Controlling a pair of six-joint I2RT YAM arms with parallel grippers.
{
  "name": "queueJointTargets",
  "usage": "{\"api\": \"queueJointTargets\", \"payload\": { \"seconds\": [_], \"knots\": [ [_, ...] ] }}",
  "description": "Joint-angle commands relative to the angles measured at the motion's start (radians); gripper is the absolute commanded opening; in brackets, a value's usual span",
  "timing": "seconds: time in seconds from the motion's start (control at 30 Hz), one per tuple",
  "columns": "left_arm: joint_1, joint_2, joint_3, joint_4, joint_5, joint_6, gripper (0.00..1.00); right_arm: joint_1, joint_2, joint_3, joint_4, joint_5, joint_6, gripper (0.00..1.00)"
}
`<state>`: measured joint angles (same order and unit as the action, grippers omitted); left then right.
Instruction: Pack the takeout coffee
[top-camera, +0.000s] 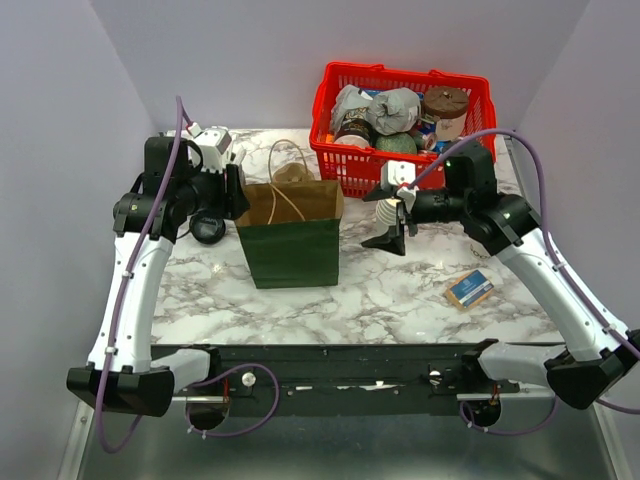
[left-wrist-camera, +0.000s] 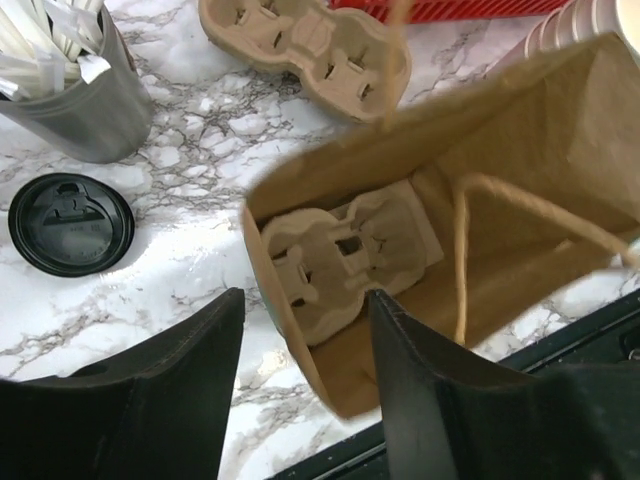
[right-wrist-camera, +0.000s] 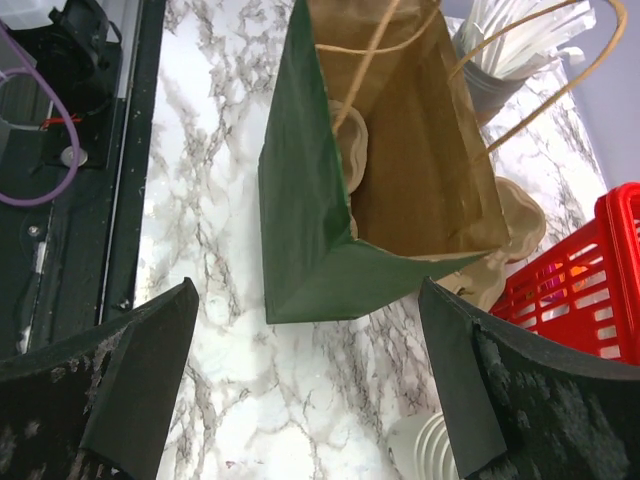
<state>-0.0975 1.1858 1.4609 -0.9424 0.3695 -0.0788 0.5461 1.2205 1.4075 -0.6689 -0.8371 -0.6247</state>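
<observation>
Takeout packing, mid-job: the left claw (left-wrist-camera: 305, 300) hung over the open mouth of the green paper bag (top-camera: 290, 250), its 2 fingers partly apart and gripping nothing. The bag stood upright mid-worktop (top-camera: 400, 300), with 1 cardboard cup carrier (left-wrist-camera: 345, 255) lying flat in its bottom; another carrier (left-wrist-camera: 305, 45) lay on the marble behind it. To the bag's right, the right claw (right-wrist-camera: 308, 285) was spread wide and empty, a stack of white cups just below it. A black lid (left-wrist-camera: 70, 222) and a grey tub of stirrers (left-wrist-camera: 85, 100) sat left of the bag, a red basket (top-camera: 345, 165) behind.
</observation>
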Motion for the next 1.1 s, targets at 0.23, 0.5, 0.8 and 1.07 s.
{"api": "queueJointTargets", "payload": {
  "seconds": [0.23,0.5,0.8,1.07],
  "knots": [
    [0.019,-0.009,-0.059,-0.016,0.014,-0.041,0.6,0.003,0.148,0.071,0.205,0.136,0.482,1.0],
    [0.028,0.037,-0.054,-0.013,0.126,-0.012,0.15,0.003,0.234,0.116,0.258,0.205,0.734,1.0],
    [0.068,0.048,0.308,-0.13,0.038,0.255,0.0,-0.029,0.168,0.166,0.264,0.311,0.642,1.0],
    [0.212,0.098,0.479,-0.139,-0.089,0.386,0.0,-0.176,0.165,0.252,0.272,0.446,0.648,1.0]
  ]
}}
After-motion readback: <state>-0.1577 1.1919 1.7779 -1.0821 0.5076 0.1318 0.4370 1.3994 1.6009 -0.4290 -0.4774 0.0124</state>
